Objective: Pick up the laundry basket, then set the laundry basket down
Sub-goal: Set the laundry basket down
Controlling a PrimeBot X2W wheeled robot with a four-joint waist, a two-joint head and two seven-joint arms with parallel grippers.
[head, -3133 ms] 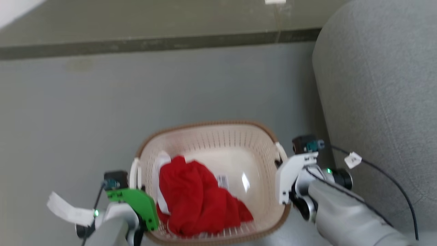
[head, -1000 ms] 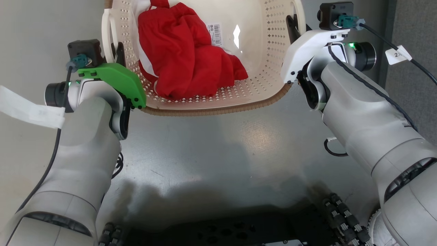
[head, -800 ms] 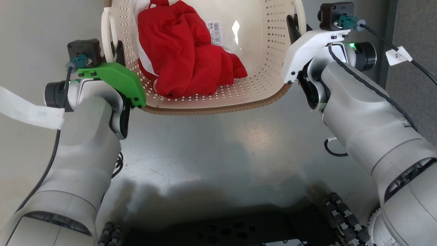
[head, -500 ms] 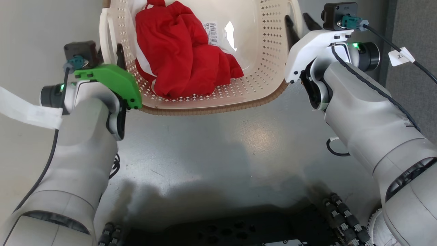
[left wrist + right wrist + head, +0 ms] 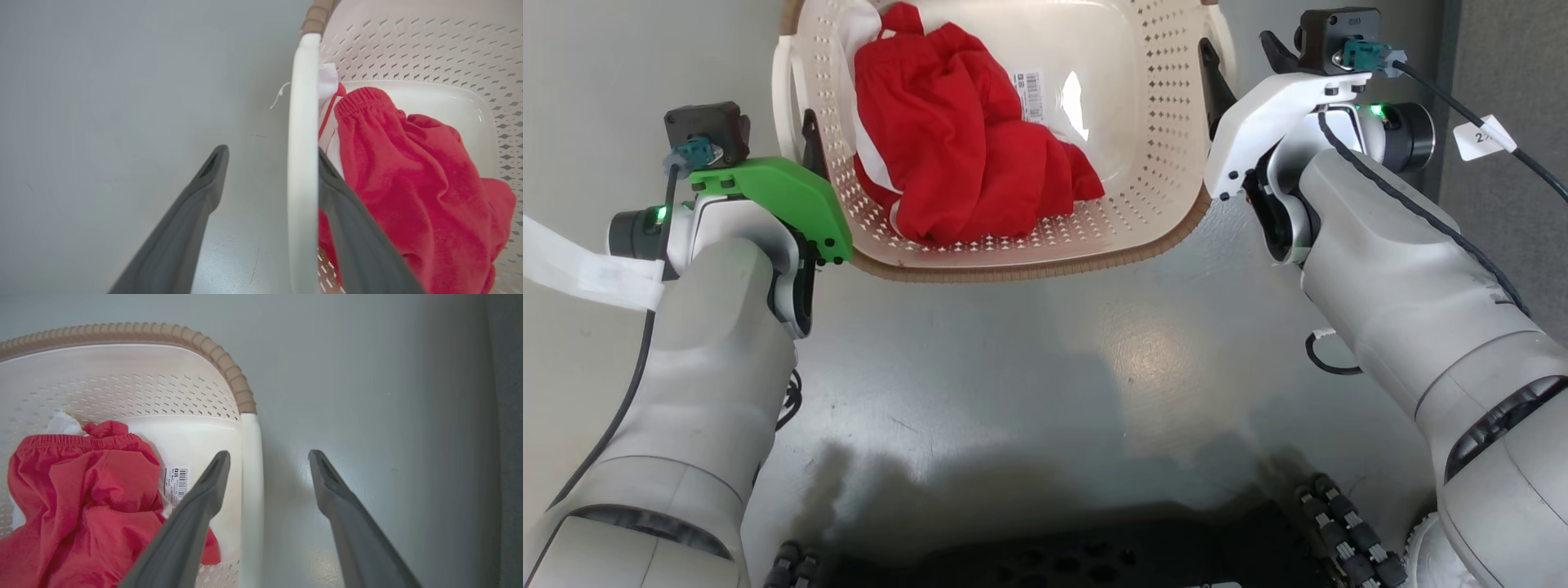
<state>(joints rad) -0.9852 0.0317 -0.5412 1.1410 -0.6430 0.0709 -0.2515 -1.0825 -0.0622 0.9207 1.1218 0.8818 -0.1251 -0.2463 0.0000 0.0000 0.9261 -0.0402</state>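
Observation:
The laundry basket [image 5: 1176, 122], cream with a brown woven rim, stands on the grey floor between my arms and holds a red garment [image 5: 964, 155]. My left gripper [image 5: 784, 135] is open and straddles the basket's left handle [image 5: 303, 163]. In the left wrist view one finger is inside against the red garment [image 5: 408, 183] and the other is outside over the floor. My right gripper [image 5: 1241, 53] is open astride the right handle [image 5: 251, 477]. There, one finger is inside the laundry basket [image 5: 122, 396] and one is outside, with gaps showing.
A grey upholstered surface [image 5: 1511, 82] rises close to the right of my right arm. My dark wheeled base [image 5: 1054, 555] lies at the bottom of the head view. A black cable loop [image 5: 1327, 359] lies on the floor under the right forearm.
Both grippers have opened off the handles over the last second, and both arms have eased slightly outward. The head camera tilted down well before that.

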